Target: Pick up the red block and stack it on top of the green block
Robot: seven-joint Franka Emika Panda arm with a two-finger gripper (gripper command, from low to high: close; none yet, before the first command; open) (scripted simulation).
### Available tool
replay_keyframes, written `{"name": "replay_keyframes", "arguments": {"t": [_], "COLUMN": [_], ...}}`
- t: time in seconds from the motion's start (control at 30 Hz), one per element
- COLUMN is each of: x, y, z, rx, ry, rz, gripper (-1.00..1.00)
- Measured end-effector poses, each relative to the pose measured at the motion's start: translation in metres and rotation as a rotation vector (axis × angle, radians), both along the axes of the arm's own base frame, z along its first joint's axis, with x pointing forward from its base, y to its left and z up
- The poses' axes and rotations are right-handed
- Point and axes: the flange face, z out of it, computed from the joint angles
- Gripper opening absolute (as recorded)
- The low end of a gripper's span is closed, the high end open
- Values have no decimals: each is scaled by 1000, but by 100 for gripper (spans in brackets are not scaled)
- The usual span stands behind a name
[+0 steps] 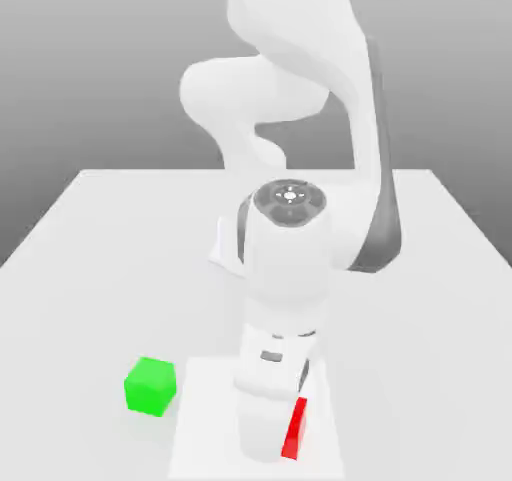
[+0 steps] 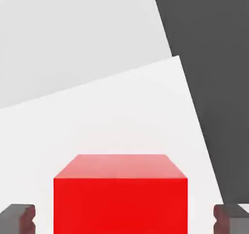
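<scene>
Nearest the camera, we have the gripper (image 2: 124, 218) and the red block (image 1: 294, 432), low over the white patch (image 1: 205, 429) towards the table's near edge. What matters for our coming move is that the block lies between the two fingers, with a gap on either side; its side faces look square to them, and being a cube it has no long axis to match. The gripper is spread wide, holding nothing. From the exterior view, part of the block shows just to the right of the gripper as seen there. Our green block (image 1: 151, 386) sits on the table (image 1: 80, 299), beyond the patch's edge on the exterior view's left. We judge the grasp comes next: close evenly, then lift clear before crossing to the green block. Closing off-centre could nudge the cube.
</scene>
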Motion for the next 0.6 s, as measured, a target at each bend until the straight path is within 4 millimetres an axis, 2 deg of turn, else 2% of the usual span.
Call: {"name": "replay_keyframes", "arguments": {"t": [0.13, 0.3, 0.37, 0.5, 0.6], "x": [0, 0, -5, -24, -46], "y": [0, 0, -22, -94, -137], "z": [-3, 48, 62, 81, 89], "rx": [0, 0, -6, -18, -17], "ry": [1, 2, -1, -3, 0], "rz": [0, 1, 39, 121, 205], "gripper": [-100, -100, -100, -100, -100]}}
